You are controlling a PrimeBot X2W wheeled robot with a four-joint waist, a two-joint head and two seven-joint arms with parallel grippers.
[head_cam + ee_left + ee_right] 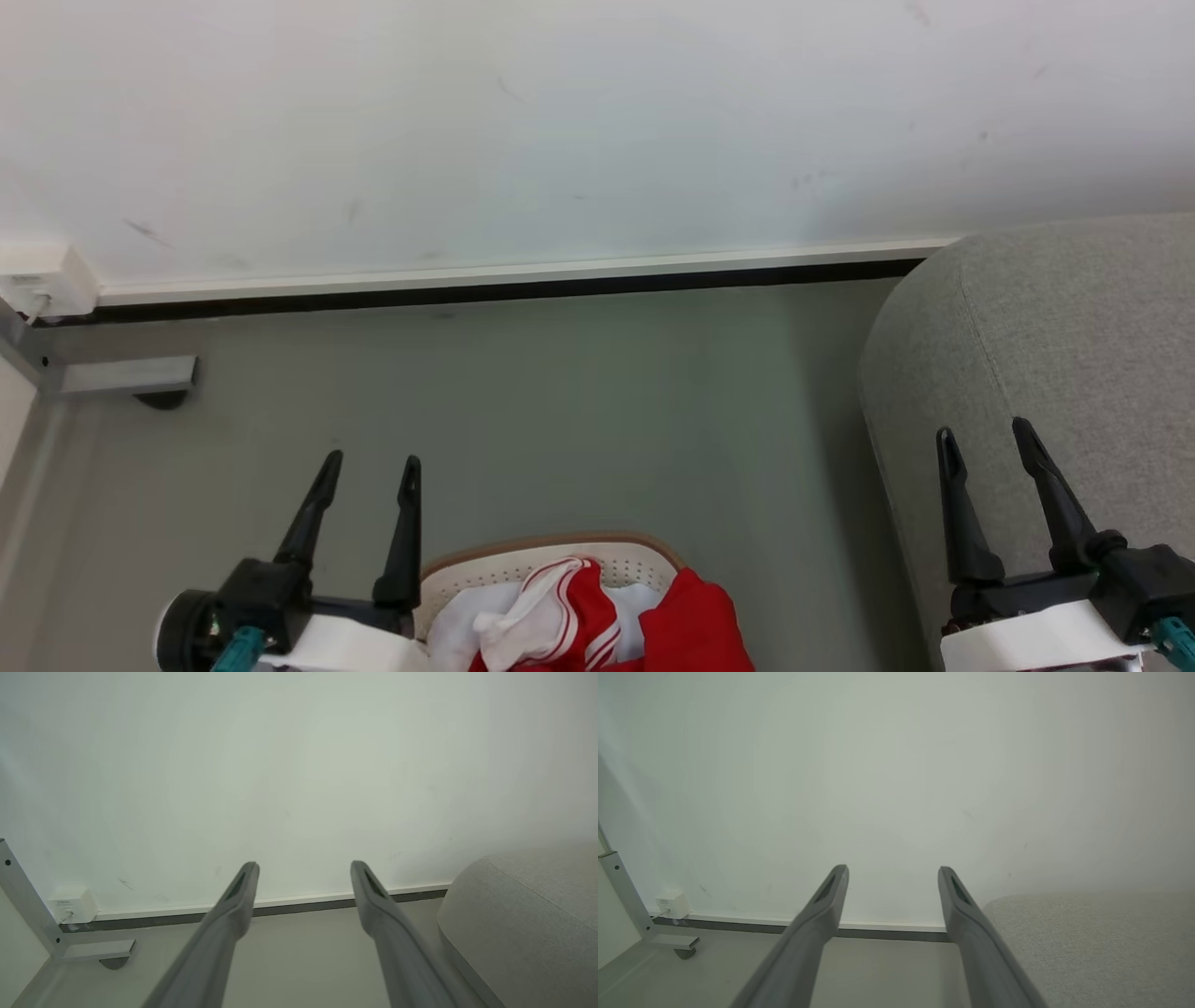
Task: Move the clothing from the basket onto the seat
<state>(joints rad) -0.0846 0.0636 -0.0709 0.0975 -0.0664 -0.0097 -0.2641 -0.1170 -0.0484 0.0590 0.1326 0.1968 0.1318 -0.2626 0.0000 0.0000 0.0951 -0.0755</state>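
The red clothing (691, 621) with white striped trim lies heaped in the cream basket (560, 553), whose brown rim shows at the bottom middle of the head view. My left gripper (372, 460) hangs open just left of the basket, its fingers pointing at the wall. My right gripper (985, 434) is open over the grey seat (1064, 355) at the right. The wrist views show the left gripper (303, 868) and the right gripper (892, 871) spread with nothing between them, and the seat (528, 914) (1087, 938) at the right.
A white wall with a dark skirting strip (485, 289) runs across the back. A metal frame foot with a caster (131, 378) and a white socket box (42, 280) stand at the far left. Grey floor (579, 411) lies between basket, wall and seat.
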